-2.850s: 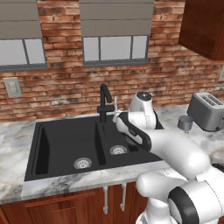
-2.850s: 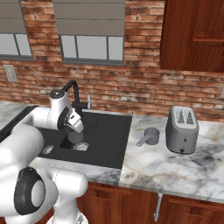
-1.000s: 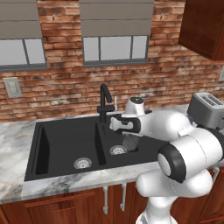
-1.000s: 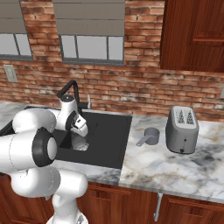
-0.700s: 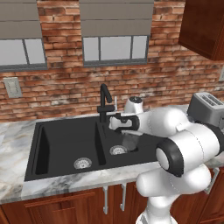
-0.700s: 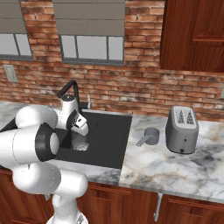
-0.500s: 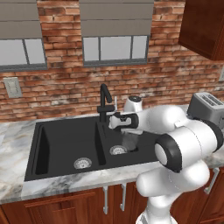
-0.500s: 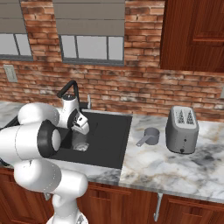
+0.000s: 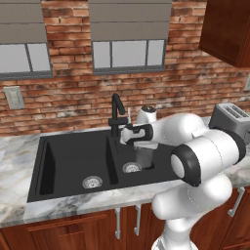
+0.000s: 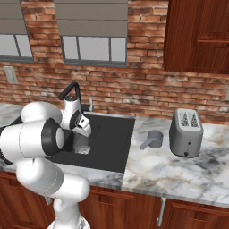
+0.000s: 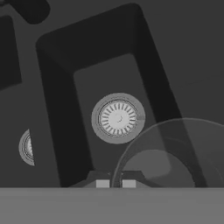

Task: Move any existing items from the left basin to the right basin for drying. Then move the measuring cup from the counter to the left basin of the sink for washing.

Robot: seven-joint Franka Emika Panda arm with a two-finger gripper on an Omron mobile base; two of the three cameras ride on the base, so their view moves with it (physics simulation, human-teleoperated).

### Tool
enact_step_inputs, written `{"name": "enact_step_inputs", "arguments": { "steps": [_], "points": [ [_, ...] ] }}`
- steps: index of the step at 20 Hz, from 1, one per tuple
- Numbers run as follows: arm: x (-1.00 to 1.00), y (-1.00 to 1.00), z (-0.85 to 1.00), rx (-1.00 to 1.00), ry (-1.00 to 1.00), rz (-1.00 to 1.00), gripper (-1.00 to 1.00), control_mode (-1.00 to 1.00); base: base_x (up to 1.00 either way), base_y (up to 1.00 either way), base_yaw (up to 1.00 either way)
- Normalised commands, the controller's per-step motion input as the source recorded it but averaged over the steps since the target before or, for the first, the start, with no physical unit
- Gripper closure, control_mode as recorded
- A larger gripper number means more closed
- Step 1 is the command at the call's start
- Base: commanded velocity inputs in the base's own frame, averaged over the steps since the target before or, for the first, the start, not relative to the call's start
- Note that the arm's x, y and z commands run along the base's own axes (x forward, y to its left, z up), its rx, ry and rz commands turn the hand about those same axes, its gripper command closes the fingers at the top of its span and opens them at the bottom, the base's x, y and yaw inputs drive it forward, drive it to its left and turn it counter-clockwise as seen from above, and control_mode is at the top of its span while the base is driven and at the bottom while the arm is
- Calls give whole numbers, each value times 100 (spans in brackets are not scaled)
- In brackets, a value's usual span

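a black double sink (image 9: 73, 161) was set in the marble counter (image 10: 179, 172), and everything is placed here relative to it. the gripper (image 9: 139, 146) was seen over the right basin (image 9: 134, 158) of the sink, just in front of the black faucet (image 9: 116, 110). a clear glass (image 9: 145, 157) was seen directly under the gripper, inside the right basin, beside the right drain (image 11: 117, 118). in the hand view the round rim of the glass (image 11: 175, 153) was seen from above, near the fingertips (image 11: 103, 183). the two fingertips stood close together, with only a narrow gap, and it could not be told if the glass was held between them or only lay near them. the left basin (image 9: 73, 158) was seen with its own drain (image 9: 92, 182) at the bottom.

the measuring cup (image 10: 153, 139), grey with a handle, was standing on the counter to the right of the sink, well apart from the gripper. a silver toaster (image 10: 186, 131) was standing further right of the sink, just beside the measuring cup.
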Motion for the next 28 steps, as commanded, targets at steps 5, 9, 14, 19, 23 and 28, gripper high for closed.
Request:
{"name": "enact_step_inputs", "arguments": {
  "steps": [5, 9, 14, 19, 23, 28],
  "points": [
    [-9, 10, -22, 0, 0, 4, 100, -100, 0, 0, 0],
    [-3, 9, -23, 0, 0, 3, 100, -100, 0, 0, 0],
    [-13, 1, -15, 0, -1, 1, -100, -100, 0, 0, 0],
    [-29, -2, 1, 0, -3, 0, -100, -100, 0, 0, 0],
    [-31, 0, 3, 0, -5, 0, -100, -100, 0, 0, 0],
    [-20, 0, 22, 0, -7, 0, -100, -100, 0, 0, 0]
  ]
}}
